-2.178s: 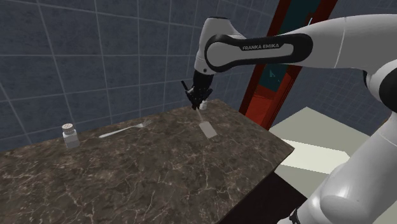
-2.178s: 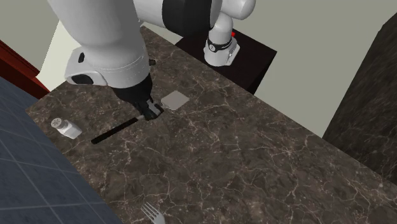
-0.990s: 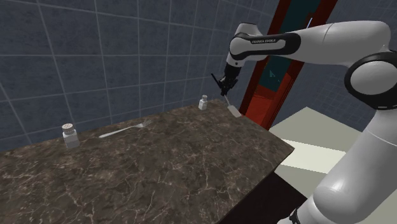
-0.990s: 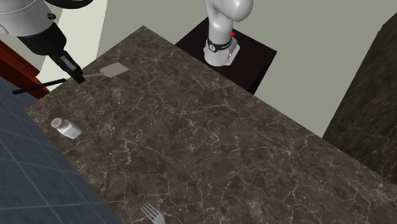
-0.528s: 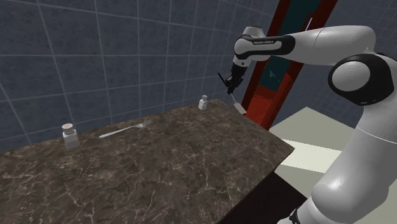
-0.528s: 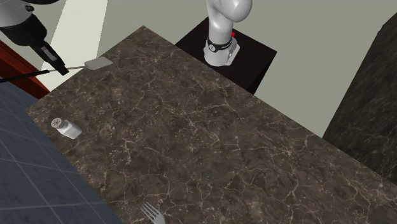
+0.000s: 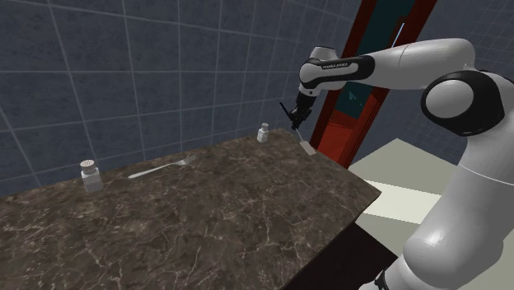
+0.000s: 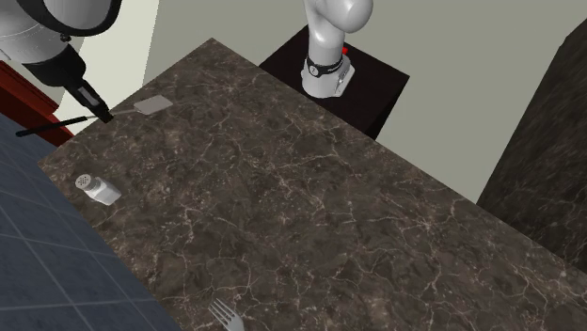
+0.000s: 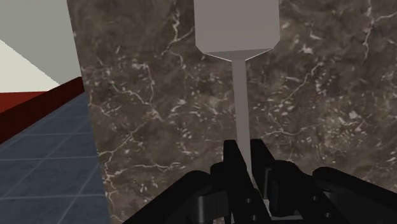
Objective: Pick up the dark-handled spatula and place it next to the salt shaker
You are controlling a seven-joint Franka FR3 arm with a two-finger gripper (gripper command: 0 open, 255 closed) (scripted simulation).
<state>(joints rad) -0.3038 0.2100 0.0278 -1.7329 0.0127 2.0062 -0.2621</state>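
My gripper (image 8: 102, 115) is clenched on the spatula (image 8: 150, 104) above the far corner of the dark marble counter (image 8: 310, 207). Seen from the wrist, my fingers (image 9: 230, 159) clasp its narrow grey neck (image 9: 242, 95) from both sides.

The spatula's long axis runs across the second exterior view. Its flat grey blade points to that view's right, over the counter's corner. Its thin dark handle (image 8: 42, 127) sticks out the other way, past the counter's edge and over the blue tiles. In the shoulder view the spatula (image 7: 306, 146) slants down from my gripper (image 7: 293, 118) toward that view's right, blade lowest. Whether the blade touches the stone, I cannot tell. From the wrist the blade (image 9: 236, 38) points straight away from my gripper (image 9: 245, 149).

A small white corner shaker (image 7: 264, 133) stands on the counter near the blade, to the shoulder view's left of it and apart from it; from above it (image 8: 97, 189) stands just beside the tiled wall (image 7: 123, 66). A fork (image 7: 161, 169) lies farther along the wall. Beyond it stands a second shaker (image 7: 90, 175), well apart from the spatula. A red frame (image 7: 346, 123) rises just behind my gripper.
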